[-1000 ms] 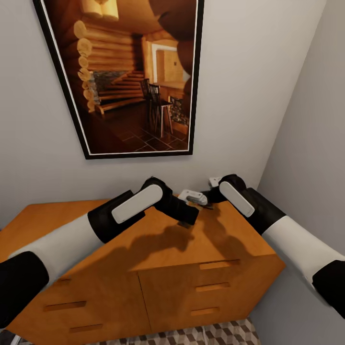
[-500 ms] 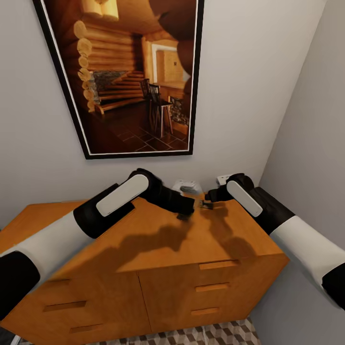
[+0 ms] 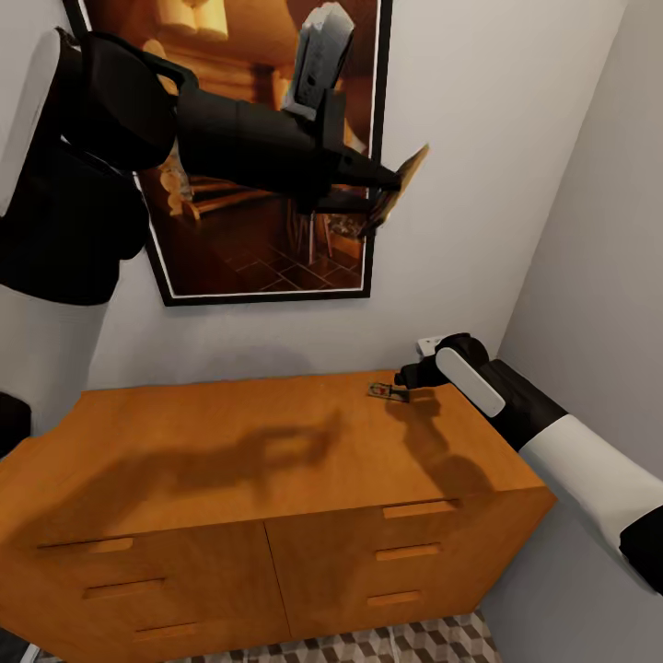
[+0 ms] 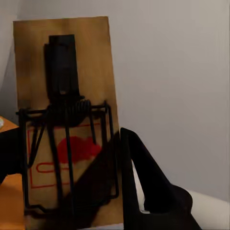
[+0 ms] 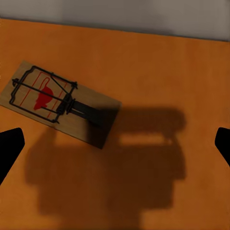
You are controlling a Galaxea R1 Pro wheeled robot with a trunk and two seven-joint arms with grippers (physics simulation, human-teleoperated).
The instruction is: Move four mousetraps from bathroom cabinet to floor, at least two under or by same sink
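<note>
One mousetrap (image 3: 403, 179), a tan board with a dark spring, hangs high in front of the framed picture with my left gripper (image 3: 380, 191) shut on it. The left wrist view shows this mousetrap (image 4: 67, 120) close up, a dark finger (image 4: 143, 184) pressed against its edge. A second mousetrap (image 3: 387, 392) lies flat on the orange-brown cabinet (image 3: 276, 451) near its back right corner. My right gripper (image 3: 403, 378) hovers just over it, open. In the right wrist view that mousetrap (image 5: 62, 103) lies ahead of the spread fingertips (image 5: 9, 148), apart from them.
A large framed picture (image 3: 249, 147) hangs on the wall behind the cabinet. A grey side wall (image 3: 608, 230) closes in on the right. A strip of cube-patterned bathroom floor (image 3: 414, 640) shows below the cabinet drawers (image 3: 414, 552).
My left arm has swung up from the cabinet top, carrying a mousetrap to picture height. The right arm has stayed put, and the second trap on the cabinet is now uncovered.
</note>
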